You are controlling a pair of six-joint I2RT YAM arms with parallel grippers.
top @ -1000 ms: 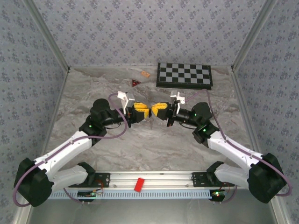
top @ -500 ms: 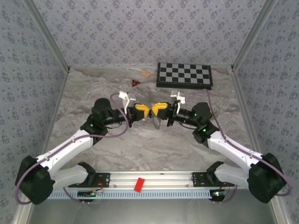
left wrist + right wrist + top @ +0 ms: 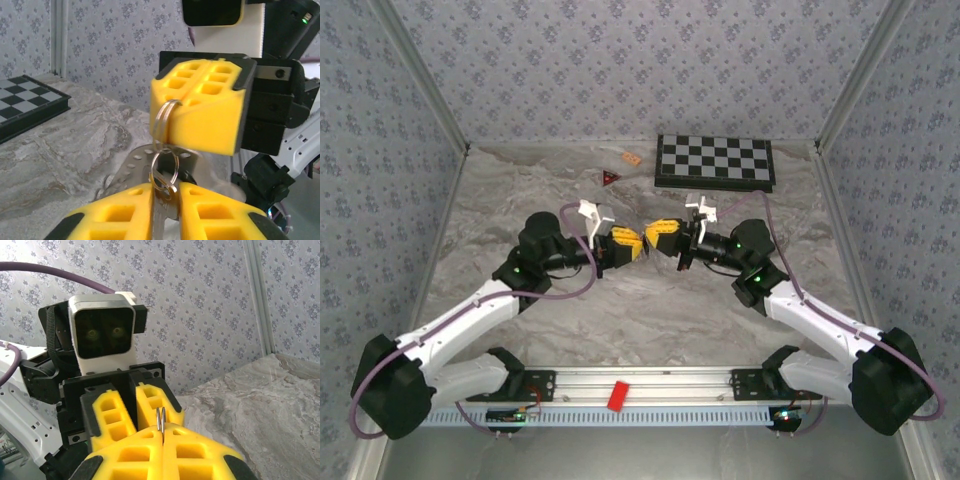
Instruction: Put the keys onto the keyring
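Observation:
Above the middle of the marble table, my left gripper [image 3: 632, 247] and right gripper [image 3: 652, 235] meet tip to tip. In the left wrist view my left gripper [image 3: 165, 192] is slightly open around a silvery key [image 3: 165, 212], which stands upright between the yellow fingers. A small ring [image 3: 152, 169] runs through the key's head and links into the larger keyring [image 3: 156, 122]. My right gripper [image 3: 175, 120] is shut on that keyring. The keyring's double edge [image 3: 161, 420] sticks up from the shut right gripper [image 3: 162, 432], facing the left fingers [image 3: 152, 400].
A flat silvery tag with holes [image 3: 131, 165] hangs behind the rings. The chessboard [image 3: 715, 162] lies at the back right of the table, with a red triangle [image 3: 611, 178] and an orange chip [image 3: 631, 159] to its left. Patterned walls close in the sides.
The grippers stay together at the middle. The left wrist has turned a little. A silvery piece that hung below the tips half a second ago no longer shows from above.

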